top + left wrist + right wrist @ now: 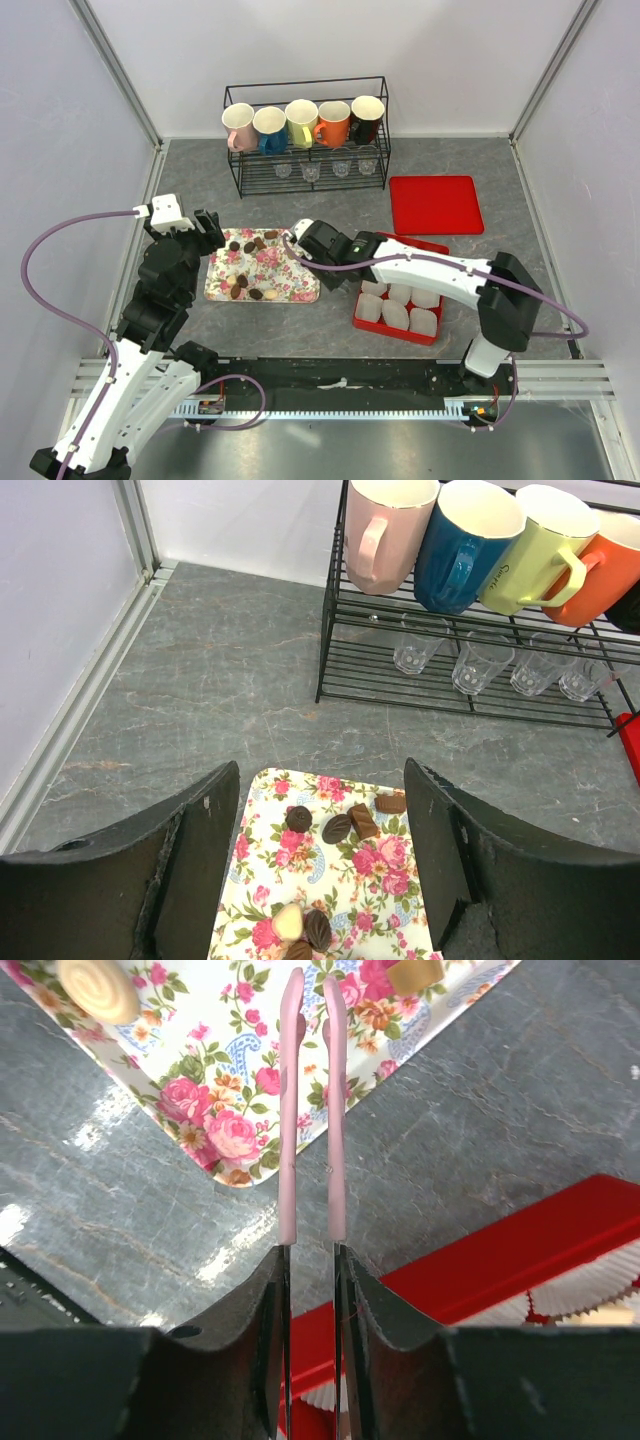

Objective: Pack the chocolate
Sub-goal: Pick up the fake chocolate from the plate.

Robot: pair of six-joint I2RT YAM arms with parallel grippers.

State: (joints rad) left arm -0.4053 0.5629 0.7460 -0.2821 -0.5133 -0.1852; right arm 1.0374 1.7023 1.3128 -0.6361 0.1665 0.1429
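While over the tray (190, 1080), right tool (312, 985) nearly pressed together, left tool (320, 780) spread

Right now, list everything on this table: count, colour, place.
chocolates: about ten, mostly dark brown, a few cream or tan, on the tray
tray: one, white with pink flowers, left of centre
box: one, red, right of the tray
paper cups: at least six, white, inside the box
lid: one, red, flat on the table behind the box
rack: one, black wire, at the back
mugs: five, pink, blue, yellow, orange and one dark, on the rack's upper level
glasses: four, clear, on the rack's lower shelf
left hand: one, black, open, at the tray's left edge
right hand: one, pink fingers, narrow gap with nothing between, over the tray's right side
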